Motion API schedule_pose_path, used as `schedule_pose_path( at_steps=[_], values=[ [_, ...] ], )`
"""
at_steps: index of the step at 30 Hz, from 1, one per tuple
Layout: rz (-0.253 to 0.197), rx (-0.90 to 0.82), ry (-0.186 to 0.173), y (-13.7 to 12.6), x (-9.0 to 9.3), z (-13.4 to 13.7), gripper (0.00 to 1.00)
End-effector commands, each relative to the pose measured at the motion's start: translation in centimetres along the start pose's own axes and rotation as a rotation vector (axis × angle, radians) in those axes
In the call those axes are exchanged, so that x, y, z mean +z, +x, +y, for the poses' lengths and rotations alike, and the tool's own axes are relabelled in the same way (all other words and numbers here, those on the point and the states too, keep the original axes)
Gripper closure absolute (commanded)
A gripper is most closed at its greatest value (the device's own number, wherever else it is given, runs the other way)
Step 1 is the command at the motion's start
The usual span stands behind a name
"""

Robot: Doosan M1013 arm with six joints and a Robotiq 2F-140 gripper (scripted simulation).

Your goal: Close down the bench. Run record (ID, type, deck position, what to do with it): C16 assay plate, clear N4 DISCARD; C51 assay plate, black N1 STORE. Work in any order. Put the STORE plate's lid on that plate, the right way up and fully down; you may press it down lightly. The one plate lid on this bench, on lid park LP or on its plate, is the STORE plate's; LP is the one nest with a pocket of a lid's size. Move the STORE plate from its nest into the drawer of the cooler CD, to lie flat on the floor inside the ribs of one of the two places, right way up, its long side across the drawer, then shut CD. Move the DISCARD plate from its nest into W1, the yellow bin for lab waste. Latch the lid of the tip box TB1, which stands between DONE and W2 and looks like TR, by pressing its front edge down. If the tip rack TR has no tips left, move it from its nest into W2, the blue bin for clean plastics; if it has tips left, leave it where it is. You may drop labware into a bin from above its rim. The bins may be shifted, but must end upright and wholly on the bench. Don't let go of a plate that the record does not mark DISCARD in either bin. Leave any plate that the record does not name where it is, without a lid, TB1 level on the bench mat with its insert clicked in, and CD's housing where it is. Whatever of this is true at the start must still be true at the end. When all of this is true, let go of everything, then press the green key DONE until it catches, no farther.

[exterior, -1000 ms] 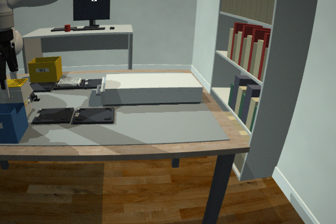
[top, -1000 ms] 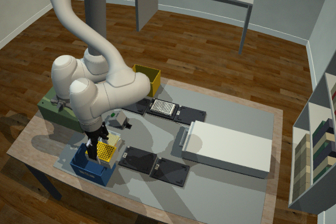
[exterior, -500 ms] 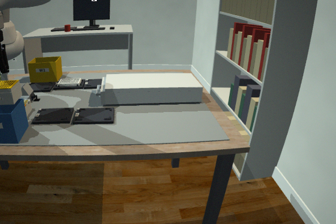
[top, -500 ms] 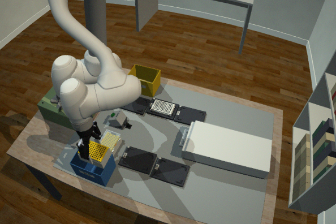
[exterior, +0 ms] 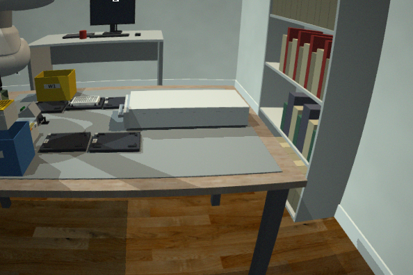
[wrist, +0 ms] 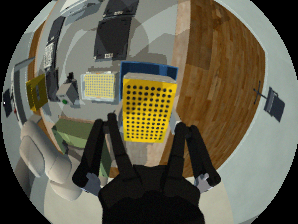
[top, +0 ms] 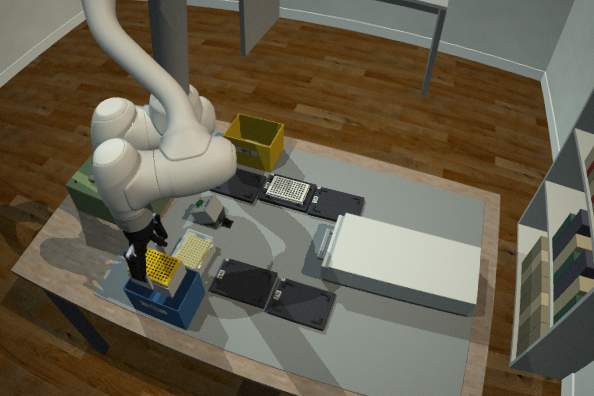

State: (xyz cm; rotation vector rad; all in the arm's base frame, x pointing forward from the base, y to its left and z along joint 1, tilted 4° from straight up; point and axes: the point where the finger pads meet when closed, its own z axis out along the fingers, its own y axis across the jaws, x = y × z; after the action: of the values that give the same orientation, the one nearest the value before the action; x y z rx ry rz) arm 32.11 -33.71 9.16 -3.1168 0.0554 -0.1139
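The gripper grips the rack over the blue bin; it looks tip-free, so dropping it, then DONE, seem left.

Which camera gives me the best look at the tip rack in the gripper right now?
The top view: the tip rack shows whole, held by the gripper over the blue bin. The wrist view shows only its yellow hole grid from above. The exterior view catches it at the frame's left edge.
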Motion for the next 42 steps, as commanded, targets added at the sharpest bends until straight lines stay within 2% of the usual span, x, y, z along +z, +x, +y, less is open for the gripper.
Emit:
schedule_pose_path(
  at_steps=[1,15,16,42],
  values=[
    [0.0,0.0,0.0,-0.04,-0.01,0.02,1.0],
    [0.0,0.0,0.0,-0.04,-0.01,0.02,1.0],
    [0.0,0.0,0.0,-0.04,-0.01,0.02,0.34],
    [0.0,0.0,0.0,-0.04,-0.01,0.02,0.34]
  ],
)
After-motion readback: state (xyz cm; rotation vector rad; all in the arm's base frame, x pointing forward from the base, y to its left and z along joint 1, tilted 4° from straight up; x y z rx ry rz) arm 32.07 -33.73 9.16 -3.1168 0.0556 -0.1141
